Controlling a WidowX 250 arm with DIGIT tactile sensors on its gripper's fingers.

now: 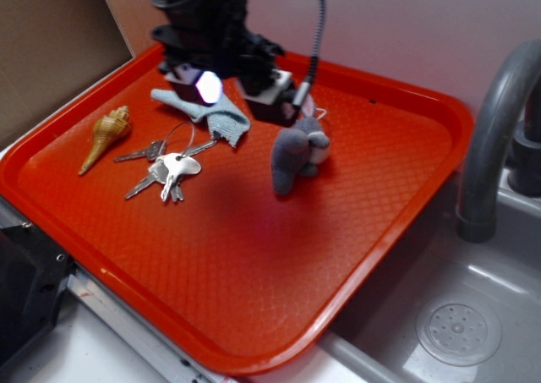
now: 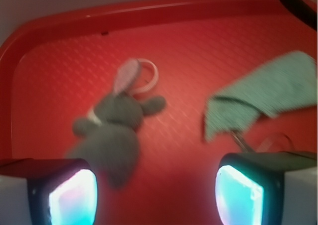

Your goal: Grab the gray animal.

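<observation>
The gray animal is a small plush rabbit lying on the red tray, near the middle. In the wrist view the gray animal lies at the left, one pink-lined ear and a thin loop pointing to the tray's far rim. My gripper hangs above the tray, up and to the left of the rabbit, not touching it. Its fingers are wide apart with nothing between them; the gripper has only bare tray in its gap, and the rabbit's lower body is just beyond the left fingertip.
A light blue cloth lies under the gripper, the same cloth showing at the right in the wrist view. A bunch of keys and a tan seashell lie further left. A sink with a gray faucet borders the tray's right side.
</observation>
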